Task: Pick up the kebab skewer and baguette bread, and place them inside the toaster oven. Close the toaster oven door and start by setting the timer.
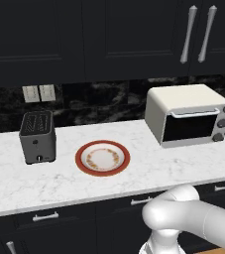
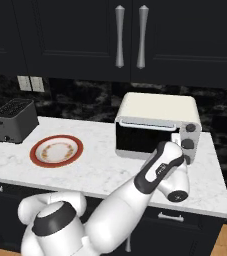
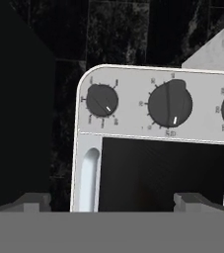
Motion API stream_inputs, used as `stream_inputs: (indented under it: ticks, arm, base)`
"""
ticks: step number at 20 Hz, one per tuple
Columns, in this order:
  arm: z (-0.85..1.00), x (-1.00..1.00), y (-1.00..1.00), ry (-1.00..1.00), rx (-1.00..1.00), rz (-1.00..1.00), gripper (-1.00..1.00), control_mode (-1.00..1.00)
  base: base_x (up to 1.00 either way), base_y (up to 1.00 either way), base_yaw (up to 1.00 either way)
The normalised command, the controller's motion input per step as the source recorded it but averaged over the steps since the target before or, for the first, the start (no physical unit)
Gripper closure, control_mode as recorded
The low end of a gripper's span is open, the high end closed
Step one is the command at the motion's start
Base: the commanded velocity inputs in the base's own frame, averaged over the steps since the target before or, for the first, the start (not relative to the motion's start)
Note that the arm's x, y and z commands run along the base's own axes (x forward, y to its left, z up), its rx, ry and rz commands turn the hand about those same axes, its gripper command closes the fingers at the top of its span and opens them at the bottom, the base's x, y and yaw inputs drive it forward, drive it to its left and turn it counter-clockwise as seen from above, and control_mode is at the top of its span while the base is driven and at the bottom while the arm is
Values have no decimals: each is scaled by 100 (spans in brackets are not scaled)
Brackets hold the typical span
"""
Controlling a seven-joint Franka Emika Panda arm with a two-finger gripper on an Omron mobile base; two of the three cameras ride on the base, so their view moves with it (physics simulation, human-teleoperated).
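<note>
Timer's next I reckon (door [image 2: 144, 137] looks shut): ease the spread tool [image 3: 112, 200] onto the knob [image 3: 169, 104] at 12 o'clock, pinch, then twist.

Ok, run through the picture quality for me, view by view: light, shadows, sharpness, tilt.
Left base view: even flat light, sharp, soft shadows beside the slot toaster and toaster oven. Right base view: same flat light, upper cabinets very dark, plate crisp. Hand view: rolled sideways, so the oven's knobs run across the top; left side nearly black, no glare.
</note>
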Motion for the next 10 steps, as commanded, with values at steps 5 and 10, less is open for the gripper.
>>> stream_inputs:
  ticks: [5,10]
  arm:
    - [-6,6,-3,0,0,0,-100,-100]
    - [-1,7,-4,0,0,0,-100,-100]
  base:
    - [0,0,0]
    - [0,0,0]
